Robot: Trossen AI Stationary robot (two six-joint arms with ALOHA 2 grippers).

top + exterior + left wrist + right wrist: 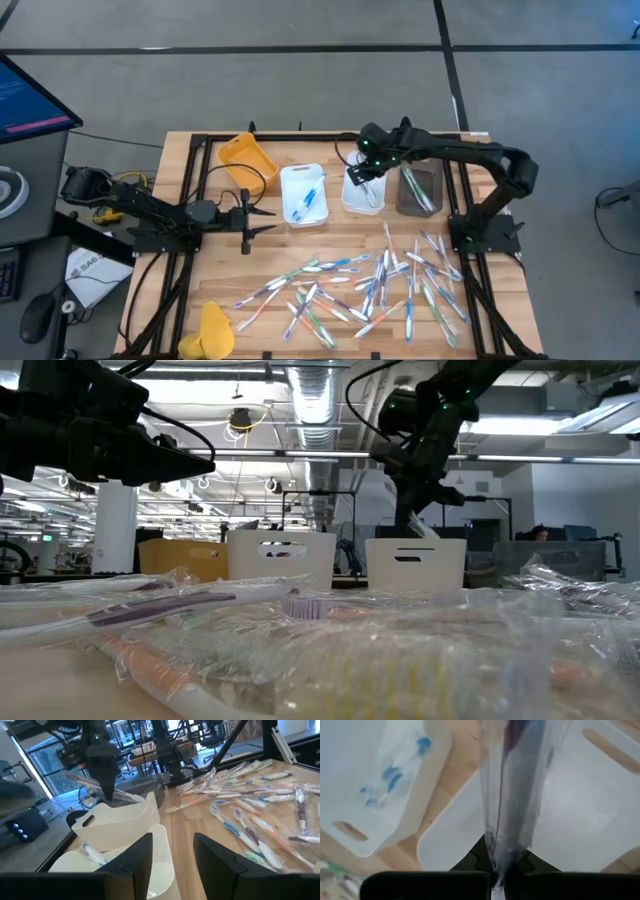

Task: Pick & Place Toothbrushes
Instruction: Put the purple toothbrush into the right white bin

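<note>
A plastic-wrapped toothbrush (512, 790) is being gripped by the clenched right gripper (504, 865) and hung over the middle white bin (362, 190) at the upper centre of the high view. More toothbrushes (370, 290) are being left scattered across the lower half of the wooden table (520, 310). A white bin with blue brushes (303, 194), a yellow bin (247, 160) and a grey bin (420, 190) are being kept alongside. The left gripper (272, 220) is being held parted, empty, at centre left. Some writing is being shown on a white paper at the lower left of the high view.

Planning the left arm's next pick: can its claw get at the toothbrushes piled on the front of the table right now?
Probably yes. The left claw hangs open and empty beside the blue-brush tray, with bare wood between it and the toothbrush pile.
</note>
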